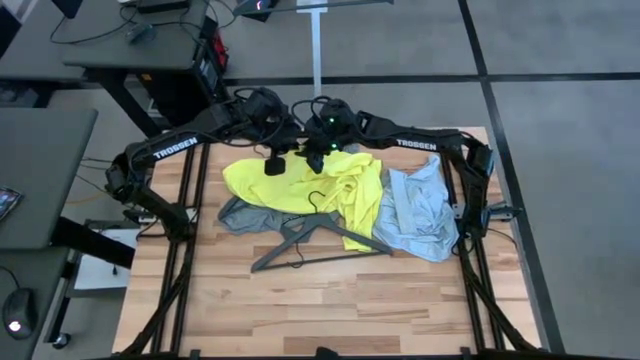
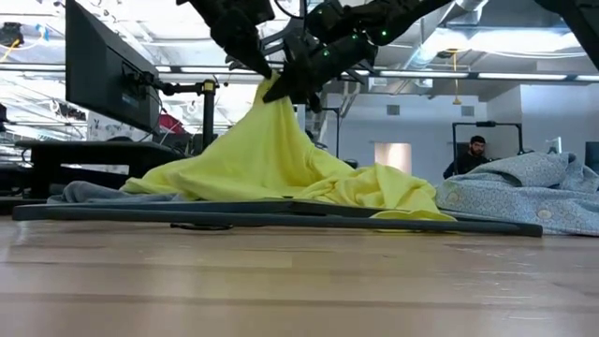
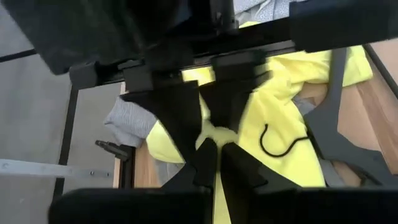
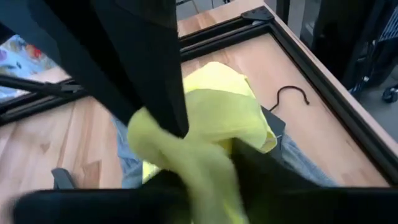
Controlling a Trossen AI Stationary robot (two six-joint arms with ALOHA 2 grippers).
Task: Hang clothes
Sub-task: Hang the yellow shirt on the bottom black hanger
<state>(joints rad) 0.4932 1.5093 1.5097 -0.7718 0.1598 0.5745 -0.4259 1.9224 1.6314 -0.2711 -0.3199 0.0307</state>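
Lifting neon-yellow T-shirt (image 2: 271, 159) off bench (image 1: 330, 310) | I have left gripper (image 2: 257, 61) and right gripper (image 2: 301, 82) pinched shut on its raised peak | soft, limp, light; I'd regrip at collar

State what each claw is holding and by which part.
Both claws grip the yellow T-shirt at one bunched peak lifted above the table: the left claw and the right claw pinch that fold side by side. Which part of the shirt cannot be told.
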